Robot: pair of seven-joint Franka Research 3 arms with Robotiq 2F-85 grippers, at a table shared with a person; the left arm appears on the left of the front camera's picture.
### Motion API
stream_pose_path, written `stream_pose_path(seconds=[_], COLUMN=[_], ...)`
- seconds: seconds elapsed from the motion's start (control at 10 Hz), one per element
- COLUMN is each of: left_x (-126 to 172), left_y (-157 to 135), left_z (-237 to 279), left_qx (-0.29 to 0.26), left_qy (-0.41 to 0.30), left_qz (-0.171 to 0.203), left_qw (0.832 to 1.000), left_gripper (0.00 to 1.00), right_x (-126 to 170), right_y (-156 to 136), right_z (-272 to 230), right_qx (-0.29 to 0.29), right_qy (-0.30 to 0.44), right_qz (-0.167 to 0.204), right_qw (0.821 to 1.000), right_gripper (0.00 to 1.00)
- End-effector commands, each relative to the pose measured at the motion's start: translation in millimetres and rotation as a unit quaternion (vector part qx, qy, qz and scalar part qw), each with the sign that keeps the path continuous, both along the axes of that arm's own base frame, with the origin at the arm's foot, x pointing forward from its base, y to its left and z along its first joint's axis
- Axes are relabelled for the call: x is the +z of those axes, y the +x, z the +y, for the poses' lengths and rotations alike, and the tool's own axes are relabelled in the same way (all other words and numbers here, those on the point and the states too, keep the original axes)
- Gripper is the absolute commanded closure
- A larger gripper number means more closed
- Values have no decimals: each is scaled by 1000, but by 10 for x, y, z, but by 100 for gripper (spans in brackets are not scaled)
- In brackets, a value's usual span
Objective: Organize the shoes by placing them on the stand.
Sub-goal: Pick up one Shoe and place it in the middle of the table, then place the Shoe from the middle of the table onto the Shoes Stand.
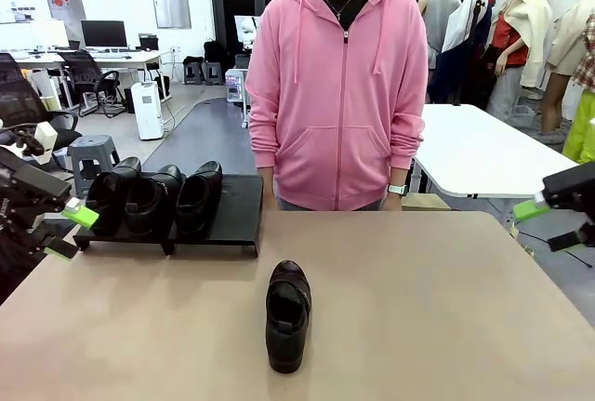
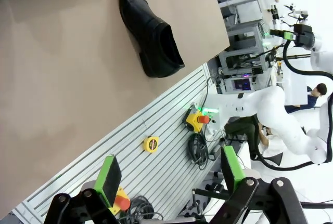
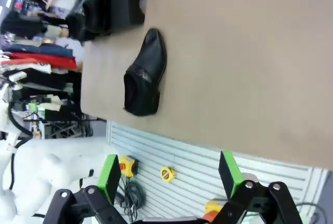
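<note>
I see one loose shoe (image 1: 288, 315) lying alone on the worktop (image 1: 446, 308), on the near side of the stand (image 1: 237, 207), toe toward the person (image 1: 339, 94). Three shoes (image 1: 156, 198) already sit on the stand, packed toward its left, leaving free space at its right end. My left gripper (image 1: 65, 232) hangs open just beside the stand's left end, and my right gripper (image 1: 548, 224) is open too, well apart from the stand at the worktop's far right edge. I judge the main risk is the glossy leather slipping or twisting in a pinch on the shoe's soft upper. A low carry could also clip the stand's front edge, or nudge the neighbouring shoe out of line.
</note>
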State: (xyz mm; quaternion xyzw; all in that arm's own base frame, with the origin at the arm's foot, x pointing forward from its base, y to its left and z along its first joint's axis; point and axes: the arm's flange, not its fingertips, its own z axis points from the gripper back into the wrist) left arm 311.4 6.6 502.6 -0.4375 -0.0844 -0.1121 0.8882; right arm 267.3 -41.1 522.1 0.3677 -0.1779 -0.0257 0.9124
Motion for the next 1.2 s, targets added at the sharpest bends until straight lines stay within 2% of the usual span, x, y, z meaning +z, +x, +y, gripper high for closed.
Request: stream_pose_path(seconds=[0.0, 0.1, 1.1], left_x=[2, 2, 2], left_y=[-2, -2, -2], left_z=[-1, -1, -1], left_qx=[-6, -6, -6], left_qy=[-14, -14, -14], left_qz=[-9, -9, -9], left_qw=[1000, 1000, 1000], left_gripper=[0, 0, 0], right_x=[-943, 0, 0], right_y=[-392, 0, 0], right_z=[230, 0, 0], right_qx=[12, 0, 0], right_qy=[-1, 0, 0], right_qz=[-16, 0, 0], right_qw=[1000, 1000, 1000], right_gripper=[0, 0, 0])
